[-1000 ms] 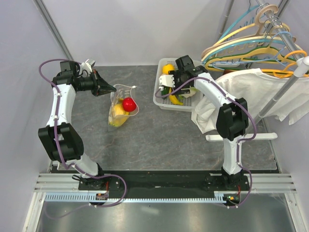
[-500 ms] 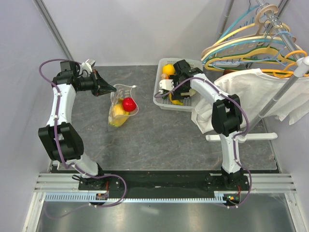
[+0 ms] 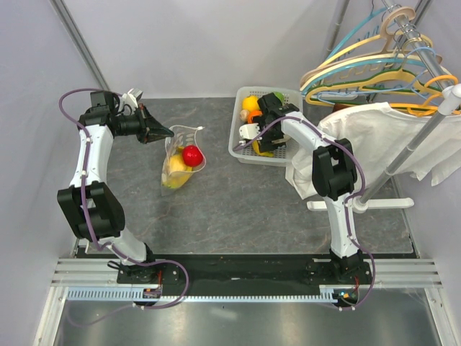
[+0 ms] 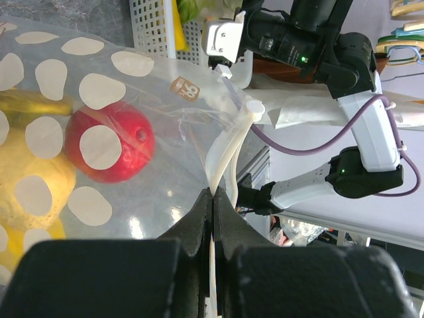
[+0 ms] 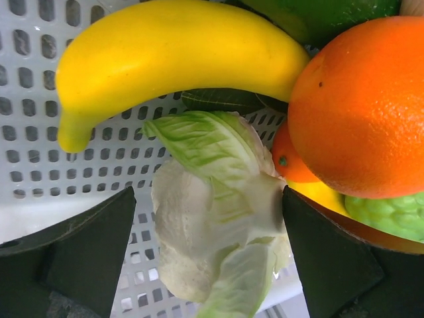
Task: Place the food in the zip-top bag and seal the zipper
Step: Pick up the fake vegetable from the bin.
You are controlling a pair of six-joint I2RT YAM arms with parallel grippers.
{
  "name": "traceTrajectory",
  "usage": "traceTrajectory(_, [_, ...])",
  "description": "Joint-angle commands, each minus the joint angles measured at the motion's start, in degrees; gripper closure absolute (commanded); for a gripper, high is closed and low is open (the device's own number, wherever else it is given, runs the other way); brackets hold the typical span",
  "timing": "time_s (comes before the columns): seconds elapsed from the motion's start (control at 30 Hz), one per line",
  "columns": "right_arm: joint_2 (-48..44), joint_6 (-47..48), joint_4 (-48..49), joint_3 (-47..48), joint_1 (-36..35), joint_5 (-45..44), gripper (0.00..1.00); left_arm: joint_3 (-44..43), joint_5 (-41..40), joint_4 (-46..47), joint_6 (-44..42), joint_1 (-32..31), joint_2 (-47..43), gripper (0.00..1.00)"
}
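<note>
The clear dotted zip-top bag (image 3: 180, 160) lies on the grey table with a red fruit (image 3: 191, 155) and yellow food (image 3: 175, 171) inside. My left gripper (image 3: 163, 132) is shut on the bag's zipper (image 4: 228, 149) strip, lifting that edge; the white slider tab (image 4: 254, 106) sits just beyond the tips. Through the plastic show the red fruit (image 4: 109, 142) and a yellow piece (image 4: 26, 192). My right gripper (image 3: 253, 134) is down in the white basket (image 3: 241, 154), open, its fingers either side of a pale cauliflower piece (image 5: 212, 218). Beside it lie a banana (image 5: 179, 53) and an orange (image 5: 361, 99).
More food fills the basket: a green piece (image 5: 391, 215), a small orange piece (image 5: 291, 162) and a yellow fruit (image 3: 251, 102). A white garment (image 3: 374, 137) hangs from a rack at the right, with coloured hangers (image 3: 374, 65) above it.
My right gripper has moved left and lower into the basket and its jaws have spread wider. The left gripper and the bag have not moved.
</note>
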State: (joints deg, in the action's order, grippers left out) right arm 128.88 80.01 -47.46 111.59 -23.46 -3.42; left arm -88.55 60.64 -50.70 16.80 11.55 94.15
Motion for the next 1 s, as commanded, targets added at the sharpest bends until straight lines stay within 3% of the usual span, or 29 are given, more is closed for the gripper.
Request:
traceTrajectory(0.0, [1.81,1.64,-0.44,-0.32,0.35,-1.68,0.02,-2.5,2.99,0.25,-1.86,0.23,0.42,0.98])
traceTrajectory(0.1, [1.38,2.69,1.23,-1.72,0.44,-2.9,0.04,-2.68,2.99,0.25,-1.77,0.23,0.42,0.98])
traceTrajectory(0.17, [1.03,3.58,2.37,-2.87,0.44,-3.78,0.11,-2.85,2.9,0.25,-1.68,0.23,0.42,0.98])
traceTrajectory(0.4, [-1.96,3.41,4.57,-3.49,0.35,-1.51,0.44,-2.59,2.99,0.25,-1.59,0.14,0.25,0.98])
traceTrajectory(0.97, [-11.28,-17.51,1.67,2.84,-0.88,11.5,0.52,-2.06,2.55,0.25,-1.33,0.23,0.33,0.98])
